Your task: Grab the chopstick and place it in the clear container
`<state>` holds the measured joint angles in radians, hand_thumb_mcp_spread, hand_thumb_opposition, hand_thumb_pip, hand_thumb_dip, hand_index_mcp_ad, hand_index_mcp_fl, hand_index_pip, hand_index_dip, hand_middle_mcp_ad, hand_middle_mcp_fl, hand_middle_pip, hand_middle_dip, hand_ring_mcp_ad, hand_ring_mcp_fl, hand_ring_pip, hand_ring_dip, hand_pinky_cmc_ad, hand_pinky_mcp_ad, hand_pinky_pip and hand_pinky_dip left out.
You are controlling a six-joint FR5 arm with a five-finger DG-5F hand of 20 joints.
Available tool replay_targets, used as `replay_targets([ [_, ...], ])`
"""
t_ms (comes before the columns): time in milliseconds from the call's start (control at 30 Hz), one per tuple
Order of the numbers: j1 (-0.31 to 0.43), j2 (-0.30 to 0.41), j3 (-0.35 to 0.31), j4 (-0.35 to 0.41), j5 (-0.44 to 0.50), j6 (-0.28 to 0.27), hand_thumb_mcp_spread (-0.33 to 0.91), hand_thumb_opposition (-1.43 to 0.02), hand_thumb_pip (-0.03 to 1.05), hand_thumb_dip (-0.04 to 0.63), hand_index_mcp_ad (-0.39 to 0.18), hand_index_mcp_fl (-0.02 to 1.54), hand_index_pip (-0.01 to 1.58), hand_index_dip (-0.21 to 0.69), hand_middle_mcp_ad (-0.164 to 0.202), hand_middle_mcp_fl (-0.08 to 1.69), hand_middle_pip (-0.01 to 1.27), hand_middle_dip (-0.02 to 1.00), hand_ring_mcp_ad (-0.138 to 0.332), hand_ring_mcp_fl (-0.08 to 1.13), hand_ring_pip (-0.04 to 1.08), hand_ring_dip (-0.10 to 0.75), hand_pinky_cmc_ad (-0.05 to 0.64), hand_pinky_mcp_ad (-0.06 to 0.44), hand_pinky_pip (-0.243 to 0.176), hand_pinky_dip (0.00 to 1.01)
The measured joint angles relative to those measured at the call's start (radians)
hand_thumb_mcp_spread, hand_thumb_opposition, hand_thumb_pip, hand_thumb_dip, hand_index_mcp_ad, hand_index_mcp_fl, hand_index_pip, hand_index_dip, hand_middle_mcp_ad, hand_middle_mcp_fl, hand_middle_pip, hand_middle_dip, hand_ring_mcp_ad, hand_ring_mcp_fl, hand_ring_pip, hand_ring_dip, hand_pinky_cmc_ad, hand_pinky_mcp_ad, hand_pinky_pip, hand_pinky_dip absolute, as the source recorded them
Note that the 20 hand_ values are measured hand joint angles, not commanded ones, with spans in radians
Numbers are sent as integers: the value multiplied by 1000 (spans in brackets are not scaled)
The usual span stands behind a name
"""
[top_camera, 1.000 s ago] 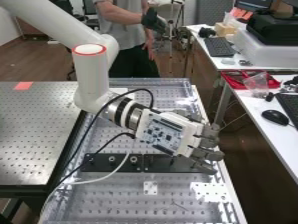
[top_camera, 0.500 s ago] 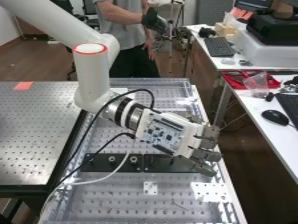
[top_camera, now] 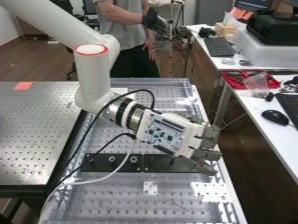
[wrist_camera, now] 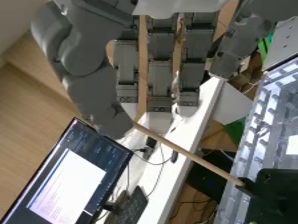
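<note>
The hand (top_camera: 203, 150) is over the right edge of the perforated bench, its fingers extended outward from the white wrist block. Seen from the wrist, the hand (wrist_camera: 159, 75) has nearly straight fingers side by side, with the thumb apart from them. A thin wooden chopstick (wrist_camera: 189, 155) runs slantwise from beside the thumb's tip to a black object. Its near end is hidden at the thumb tip, and whether they touch I cannot tell. No finger is curled round it.
Dark mounting plates (top_camera: 120, 163) lie across the metal bench (top_camera: 113, 200) below the arm. Black and white cables loop by the wrist. On the right, a white desk (top_camera: 266, 145) holds a mouse, keyboards and a red tray. A black object (wrist_camera: 273, 195) adjoins the chopstick's far end.
The hand's fingers have shifted very slightly in the high view; the arm looks unmoved.
</note>
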<state>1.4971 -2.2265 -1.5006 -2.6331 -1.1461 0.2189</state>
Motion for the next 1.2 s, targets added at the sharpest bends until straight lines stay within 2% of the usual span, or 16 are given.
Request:
replay_targets([
  [167, 1, 0, 0, 6, 11, -1, 595, -817, 679, 278, -75, 148, 1555, 87, 40, 501, 969, 749, 72, 443, 255, 550, 379, 197, 51, 182],
  [300, 1, 0, 1, 9, 20, -7, 602, -840, 660, 269, -73, 265, 1553, 72, 40, 555, 942, 749, 72, 492, 250, 560, 396, 197, 51, 182],
  [333, 1, 0, 1, 12, 25, -10, 611, -866, 658, 267, -73, 335, 1524, 70, 40, 616, 930, 749, 72, 510, 253, 560, 400, 197, 51, 182],
  [400, 1, 1, 2, 15, 30, -15, 613, -885, 635, 269, -72, 368, 1506, 70, 40, 660, 930, 749, 68, 531, 236, 572, 393, 199, 44, 176],
  [433, 2, 2, 2, 16, 32, -16, 632, -880, 611, 269, -72, 400, 1503, 68, 40, 696, 930, 752, 70, 546, 215, 581, 408, 202, 61, 180],
  [467, 2, 2, 3, 17, 34, -18, 656, -883, 581, 269, -72, 417, 1506, 68, 44, 763, 930, 752, 70, 576, 202, 581, 415, 209, 63, 182],
  [567, 2, 2, 5, 23, 40, -26, 658, -883, 581, 269, -70, 431, 1489, 38, 37, 916, 949, 752, 66, 611, 173, 592, 417, 211, 63, 176],
  [667, 2, 2, 6, 27, 43, -30, 660, -899, 579, 269, -68, 456, 1489, 5, 31, 927, 929, 749, 65, 649, 175, 609, 426, 211, 75, 176],
  [733, 3, 3, 6, 26, 45, -30, 656, -897, 578, 269, -72, 499, 1440, -12, 28, 915, 864, 749, 66, 667, 148, 607, 429, 234, 91, 182],
  [867, 2, 4, 11, 32, 49, -38, 656, -911, 578, 269, -72, 524, 1438, -61, 30, 962, 833, 749, 65, 686, 138, 620, 429, 234, 87, 176],
  [933, 1, 5, 13, 33, 48, -40, 656, -911, 578, 269, -72, 525, 1438, -75, 26, 963, 819, 752, 66, 691, 138, 623, 431, 234, 106, 182],
  [1167, -6, 14, 35, 9, 35, -51, 658, -925, 571, 265, -68, 565, 1403, -91, 31, 962, 759, 749, 65, 723, 115, 620, 443, 230, 108, 182],
  [1200, -6, 15, 37, 6, 33, -51, 658, -925, 562, 269, -68, 565, 1403, -87, 31, 962, 756, 749, 65, 723, 115, 620, 443, 244, 108, 182],
])
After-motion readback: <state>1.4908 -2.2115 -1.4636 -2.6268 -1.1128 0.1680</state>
